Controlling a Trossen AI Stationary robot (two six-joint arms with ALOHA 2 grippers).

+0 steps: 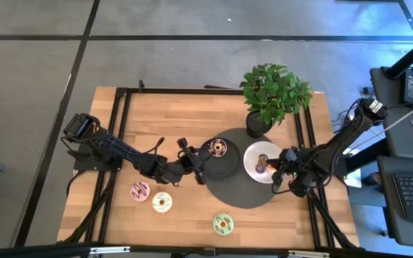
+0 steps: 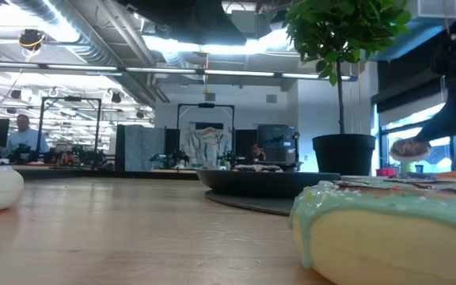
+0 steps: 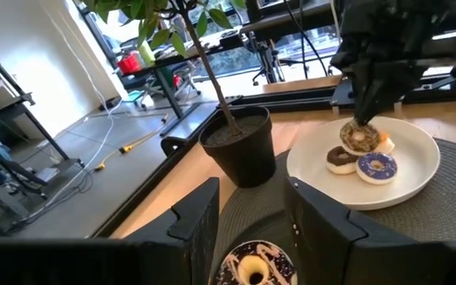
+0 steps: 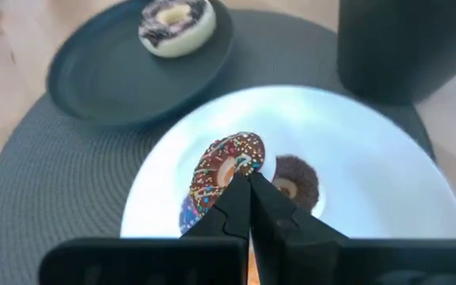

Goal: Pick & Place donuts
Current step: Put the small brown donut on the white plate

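While the right gripper [image 4: 248,186] hangs over the white plate [image 1: 251,159] with its fingers pressed together, their tips sit at the edge of a brown sprinkled donut [image 4: 226,168] that they hold tilted above the plate. Two more donuts lie on the same plate: a dark brown one [image 4: 297,182] just beside the sprinkled one, and a blue one [image 3: 377,167] touching both in the left wrist view. The white plate rests on a round dark mat [image 1: 253,195], beside a black plate [image 1: 229,169] on the same mat.

The left gripper [image 3: 252,218] is positioned over the black plate with its fingers spread and holding nothing. A cream donut with dark icing [image 1: 218,148] lies flat on the black plate, between the spread fingers in the left wrist view.

Three donuts lie on the bare wooden table [image 1: 185,115], well apart from both plates:
- a pink donut [image 1: 140,191] near the left arm;
- a cream donut just beside the pink one;
- a green donut [image 1: 223,224] near the front edge of the table.

A potted plant [image 1: 271,93] stands at the rear of the mat, near the white plate.
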